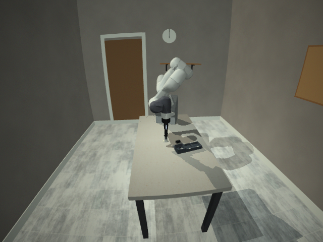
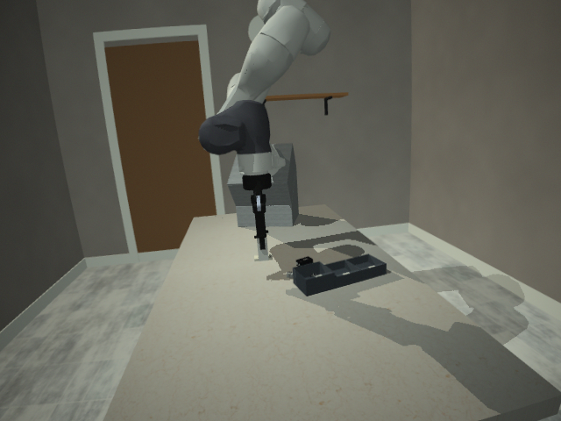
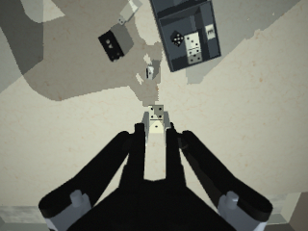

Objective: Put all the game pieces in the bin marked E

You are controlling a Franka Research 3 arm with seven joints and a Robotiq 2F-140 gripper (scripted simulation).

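Observation:
My gripper (image 1: 165, 137) (image 2: 262, 247) (image 3: 156, 118) is shut on a white domino (image 3: 156, 113) with black pips, and holds it a little above the table, to the left of the dark bins in the top and exterior views. The bin marked E (image 2: 302, 284) (image 3: 167, 54) is the end compartment of a dark row of bins. Inside it lie a black die (image 3: 177, 38) with white pips and another white domino (image 3: 192, 47). The E label (image 3: 210, 32) shows on a light patch.
A black block (image 1: 177, 141) (image 2: 304, 260) (image 3: 111, 45) with light marks lies beside the bins. A small white piece (image 3: 149, 72) with a dark mark lies between my gripper and the bin. A pale grey stick (image 3: 129, 12) lies past the black block. The other bins (image 2: 362, 267) adjoin bin E.

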